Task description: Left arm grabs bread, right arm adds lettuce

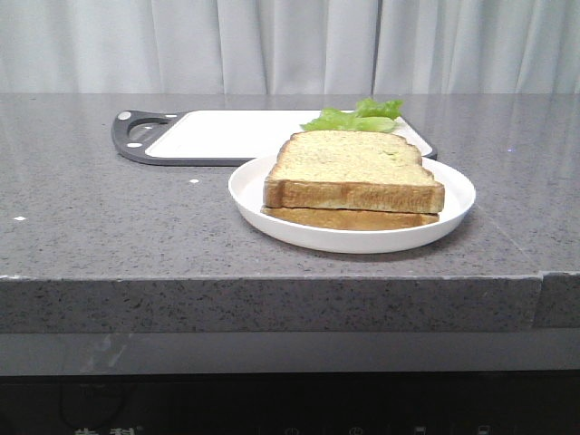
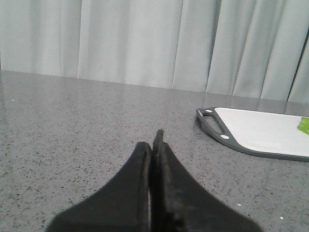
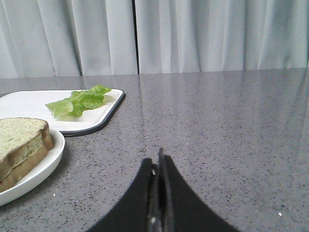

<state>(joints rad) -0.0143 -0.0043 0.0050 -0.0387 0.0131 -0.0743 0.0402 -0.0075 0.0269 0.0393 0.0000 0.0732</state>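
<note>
Near the counter's (image 1: 91, 236) front edge, the bread (image 1: 353, 168) is stacked on a plate (image 1: 249, 186); the lettuce (image 1: 358, 116) is laid behind on a board (image 1: 217, 134). Both arms' fingers (image 2: 153, 145) (image 3: 158, 162) are held clenched and empty, presumably parked before reaching.

Both pincers pressed closed, holding nothing, low over the worktop.

Left pincer (image 2: 155, 145): two black fingers (image 2: 137, 183) meet along a thin vertical seam; the tips come to one point, one tip slightly proud of the other. Fingers widen toward the wrist. Pointing roughly level across the worktop (image 2: 72, 125), nothing between them. Right pincer (image 3: 158, 162): same posture, black fingers (image 3: 176, 203) flush together, narrow seam, a single blunt point at 12 o'clock of its own camera. Neither arm shows in the front view; wrists and upper links out of sight.
</note>
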